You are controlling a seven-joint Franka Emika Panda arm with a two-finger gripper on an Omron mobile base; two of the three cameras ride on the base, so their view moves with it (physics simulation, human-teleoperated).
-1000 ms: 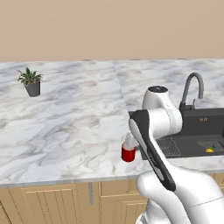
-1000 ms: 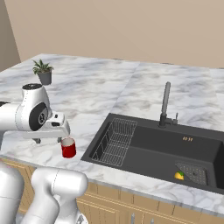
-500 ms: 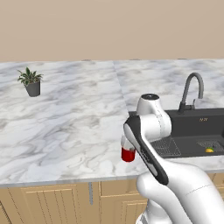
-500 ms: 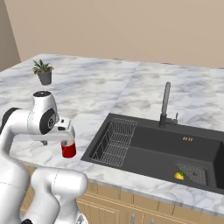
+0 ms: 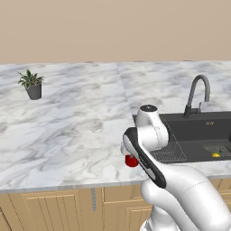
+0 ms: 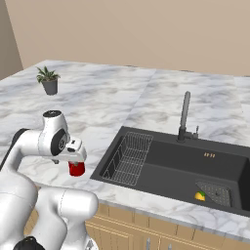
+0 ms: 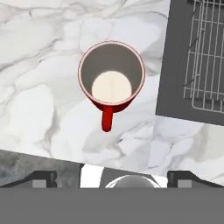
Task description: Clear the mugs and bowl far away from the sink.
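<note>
Red mug [image 7: 111, 76] stands upright by the counter's front edge, ahead of and below the spread, empty gripper [image 7: 112, 177], handle toward it.

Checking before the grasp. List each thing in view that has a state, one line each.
red mug: upright on the marble counter, empty, handle toward the tool, not held.
tool: open, higher than the mug but short of it, touching nothing.
sink: dry, tap not running, small yellow thing near the drain.
wire rack: in the sink's left part, empty.
potted plant: upright on the counter.
</note>
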